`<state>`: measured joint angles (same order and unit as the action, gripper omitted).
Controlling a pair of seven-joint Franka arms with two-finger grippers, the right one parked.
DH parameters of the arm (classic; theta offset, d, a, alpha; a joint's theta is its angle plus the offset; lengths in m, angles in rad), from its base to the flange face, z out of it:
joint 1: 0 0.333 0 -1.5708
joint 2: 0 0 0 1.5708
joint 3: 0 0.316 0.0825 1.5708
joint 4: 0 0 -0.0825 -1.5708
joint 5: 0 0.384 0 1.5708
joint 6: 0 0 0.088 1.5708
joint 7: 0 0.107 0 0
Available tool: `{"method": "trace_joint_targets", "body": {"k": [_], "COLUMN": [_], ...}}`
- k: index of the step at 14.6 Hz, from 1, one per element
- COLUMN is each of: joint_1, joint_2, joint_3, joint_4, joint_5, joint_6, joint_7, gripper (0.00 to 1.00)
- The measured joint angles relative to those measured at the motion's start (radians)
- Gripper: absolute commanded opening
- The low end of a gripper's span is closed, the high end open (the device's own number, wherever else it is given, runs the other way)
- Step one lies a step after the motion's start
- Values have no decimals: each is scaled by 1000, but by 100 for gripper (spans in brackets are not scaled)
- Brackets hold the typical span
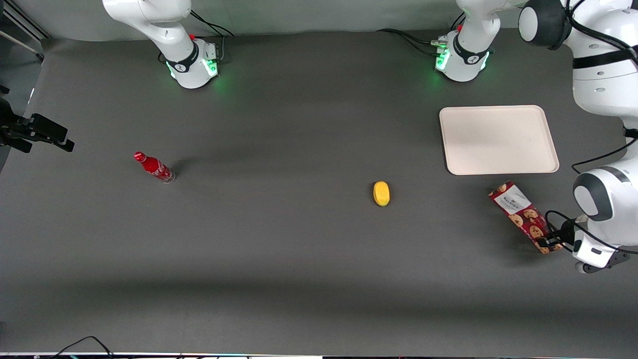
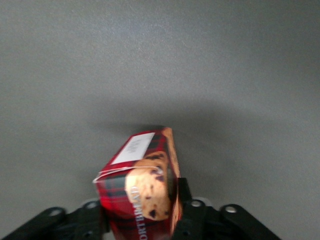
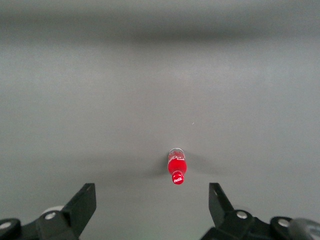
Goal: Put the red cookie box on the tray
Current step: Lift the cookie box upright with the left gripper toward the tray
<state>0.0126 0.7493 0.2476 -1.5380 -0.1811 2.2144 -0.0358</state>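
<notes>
The red cookie box [image 1: 521,211], dark red with printed cookies and a white label panel, is held above the grey table, nearer the front camera than the tray [image 1: 498,139]. My gripper [image 1: 548,242] is shut on the box's end that points away from the tray. In the left wrist view the box [image 2: 142,182] sticks out between the two black fingers [image 2: 183,200], which press on its sides, and it casts a shadow on the table below. The cream tray lies flat with nothing on it.
A yellow rounded object [image 1: 381,193] lies near the table's middle. A small red bottle [image 1: 154,167] lies toward the parked arm's end, also seen as the bottle [image 3: 176,168] in the right wrist view.
</notes>
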Motion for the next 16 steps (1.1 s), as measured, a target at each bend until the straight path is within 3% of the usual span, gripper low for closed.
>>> {"method": "trace_joint_targets", "body": {"k": [6,10,13,16], "joint_1": [1,0,-2,-3], "joint_2": [-12,-90,-165,-261], "joint_3": [14,39,41,51], "joint_4": [14,158,291,315], "joint_5": [-7,10,88,193], "joint_6": [-40,-362,-609,-774], "joint_7": [-8,-7,14,175], "gripper": [0,0,0,0]}}
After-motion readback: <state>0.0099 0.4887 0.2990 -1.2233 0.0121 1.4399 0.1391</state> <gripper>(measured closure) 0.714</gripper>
